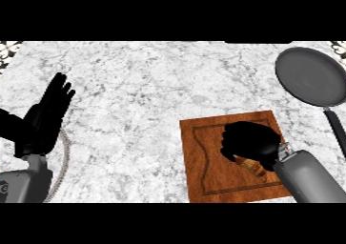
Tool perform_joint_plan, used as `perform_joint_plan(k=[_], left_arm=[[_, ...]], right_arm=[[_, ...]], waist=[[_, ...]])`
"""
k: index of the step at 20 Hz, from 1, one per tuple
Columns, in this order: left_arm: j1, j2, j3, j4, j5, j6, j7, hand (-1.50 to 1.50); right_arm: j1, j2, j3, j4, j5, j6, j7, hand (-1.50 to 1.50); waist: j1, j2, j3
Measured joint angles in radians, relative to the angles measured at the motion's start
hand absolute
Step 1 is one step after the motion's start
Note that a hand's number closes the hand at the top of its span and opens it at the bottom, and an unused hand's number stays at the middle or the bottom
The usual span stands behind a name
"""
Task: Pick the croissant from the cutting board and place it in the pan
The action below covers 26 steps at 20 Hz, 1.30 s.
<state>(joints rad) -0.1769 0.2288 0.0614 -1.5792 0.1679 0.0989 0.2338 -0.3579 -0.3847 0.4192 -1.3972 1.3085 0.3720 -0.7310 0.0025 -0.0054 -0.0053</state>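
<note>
one croissant (253,167) under right hand (251,141), one pan (313,76)

The tabletop (168,81) is white marble with grey mottled veining. A reddish-brown wooden cutting board (203,162) shows darker grain lines and a carved groove. The croissant (253,167) is golden brown with darker stripes. The pan (312,76) is dark grey with a black handle. Both hands, left (45,114) and right (249,140), are black, on plain grey forearms.

No readable text, label, brand, number or sign shows anywhere.
</note>
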Motion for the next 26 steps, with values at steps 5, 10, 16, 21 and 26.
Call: perform_joint_plan(k=[5,10,16,21,26], left_arm=[[0.011,-0.001,0.006,0.004,-0.003,0.003,-0.007,0.00],[0.013,-0.001,0.004,-0.003,-0.003,0.000,-0.003,0.00],[0.005,-0.010,-0.003,-0.002,-0.011,0.007,0.002,0.00],[0.008,-0.010,0.005,0.011,-0.008,-0.007,-0.013,0.00],[0.019,-0.022,-0.008,-0.014,-0.028,-0.002,-0.005,0.00]], right_arm=[[-0.002,0.105,-0.177,0.057,-0.038,0.067,0.251,1.50],[-0.048,0.234,-0.369,0.077,-0.025,0.051,0.616,1.50],[-0.190,0.305,-0.427,-0.037,0.073,-0.036,0.899,1.50],[-0.272,0.320,-0.427,-0.173,0.117,0.004,1.022,1.50],[-0.357,0.302,-0.493,-0.182,0.096,0.029,1.079,1.50]], waist=[[-0.014,0.001,-0.001],[-0.015,0.001,0.001],[-0.006,0.001,0.004],[-0.006,0.001,0.004],[0.000,0.003,0.005]])
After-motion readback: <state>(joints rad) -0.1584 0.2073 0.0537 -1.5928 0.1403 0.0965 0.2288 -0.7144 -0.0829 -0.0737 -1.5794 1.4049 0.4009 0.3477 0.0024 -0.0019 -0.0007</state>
